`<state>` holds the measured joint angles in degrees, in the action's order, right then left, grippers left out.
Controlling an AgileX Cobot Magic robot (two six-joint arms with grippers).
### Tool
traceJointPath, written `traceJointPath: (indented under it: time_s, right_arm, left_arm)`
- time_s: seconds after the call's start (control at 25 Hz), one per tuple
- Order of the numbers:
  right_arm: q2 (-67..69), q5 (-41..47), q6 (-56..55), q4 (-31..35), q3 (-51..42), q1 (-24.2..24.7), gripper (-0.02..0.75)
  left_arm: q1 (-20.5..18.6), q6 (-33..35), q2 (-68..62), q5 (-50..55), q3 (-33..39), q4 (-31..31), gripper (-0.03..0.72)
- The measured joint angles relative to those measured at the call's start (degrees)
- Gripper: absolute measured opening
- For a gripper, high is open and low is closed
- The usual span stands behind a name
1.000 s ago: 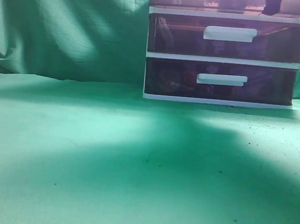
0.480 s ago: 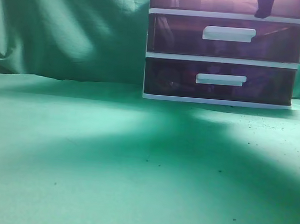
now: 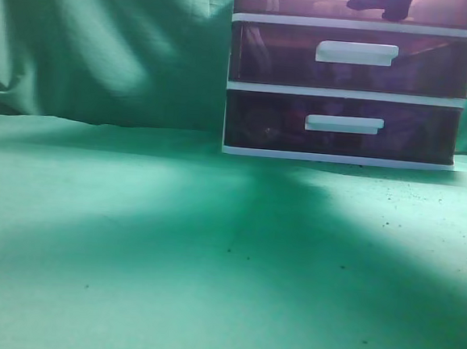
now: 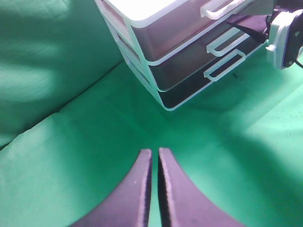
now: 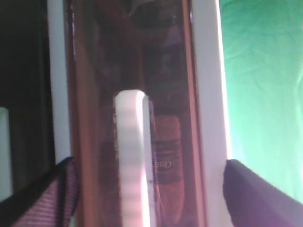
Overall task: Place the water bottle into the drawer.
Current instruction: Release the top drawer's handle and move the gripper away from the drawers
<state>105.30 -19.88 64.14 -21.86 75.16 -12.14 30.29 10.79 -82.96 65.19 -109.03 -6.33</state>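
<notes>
The top drawer of the white-framed unit sits at the upper edge of the exterior view, its front level with the frame. In the right wrist view its translucent brown front and white bar handle fill the frame. The water bottle shows dimly through that front, inside the drawer behind the handle. My right gripper is open and empty, right at the drawer front, its fingers wide on either side of the handle. It shows as a dark shape in the exterior view. My left gripper is shut and empty above the cloth.
Two lower drawers with white handles sit under the top one. The unit stands on a green cloth, with a green backdrop behind. The right arm's wrist is in front of the unit.
The top drawer's front has moved back into line with the frame. My right gripper's dark shape has shifted left across it. The left arm cannot be compared.
</notes>
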Motion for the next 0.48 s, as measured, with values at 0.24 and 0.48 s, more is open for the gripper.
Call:
traceJointPath:
  time_s: [0.24, 0.48]
  right_arm:
    - [0.0, 1.9, -4.1, -0.5, -0.2, 0.0, 0.562]
    - [-1.0, 1.7, -9.1, -1.2, -0.4, -0.1, 0.521]
  left_arm:
    - [0.0, -0.1, 0.0, -0.2, 0.0, -0.1, 0.0]
    - [0.0, -0.3, 0.0, -0.3, 0.0, -0.1, 0.0]
